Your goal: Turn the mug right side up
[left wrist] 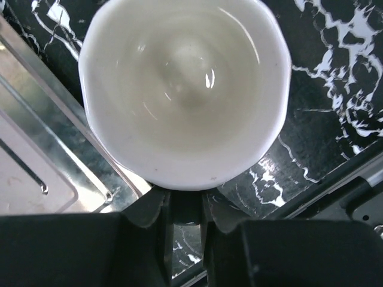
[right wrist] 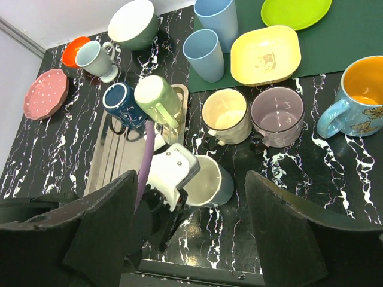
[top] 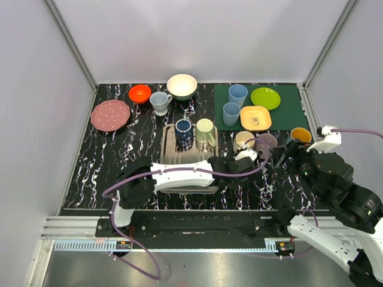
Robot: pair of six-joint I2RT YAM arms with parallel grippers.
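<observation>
No legible text, number, brand or sign appears in any view. The yellow plate, upper right of the right wrist view, carries a small dark print near its centre, too small for us to read. The blue mug at the right edge bears only a flower pattern.

The table is black with white marble veins; the mat is dark green and the tray silver. The round plate is lime green, the square plate yellow with a small dark drawing, and the dotted plate pink with white spots. The small bowl is orange. The flowered mug is blue outside and orange inside. The patterned mug is dark blue with white squiggles. The white mug is glossy white inside.
</observation>
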